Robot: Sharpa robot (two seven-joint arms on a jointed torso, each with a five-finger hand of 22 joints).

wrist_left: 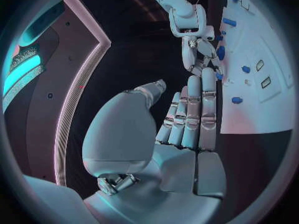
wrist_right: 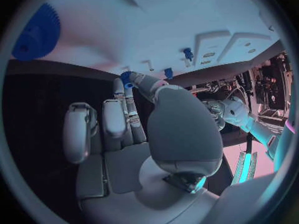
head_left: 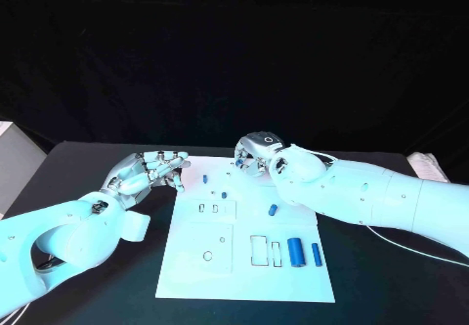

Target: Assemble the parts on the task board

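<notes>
The white task board (head_left: pixel 245 271) lies in the middle of the black table. My right hand (head_left: pixel 259 156) hovers over the board's far edge and pinches a small blue part (wrist_right: pixel 127 77) between thumb and fingertips. My left hand (head_left: pixel 152 172) stays beside the board's far left corner, fingers stretched out and holding nothing; its fingers (wrist_left: pixel 193 114) point toward the board (wrist_left: pixel 261 109). Small blue pegs (head_left: pixel 205 179) (head_left: pixel 223 194) (head_left: pixel 274 209) are on the far half of the board. Two blue cylinders (head_left: pixel 295 252) (head_left: pixel 316 254) lie at the right, next to a rectangular slot (head_left: pixel 259 250).
A blue gear (wrist_right: pixel 37 32) shows on the board in the right wrist view. Two small slots (head_left: pixel 207 208) sit near the board's middle left. A white cable (head_left: pixel 420 254) runs along the table under my right arm. A pale box (head_left: pixel 12 162) stands at the far left.
</notes>
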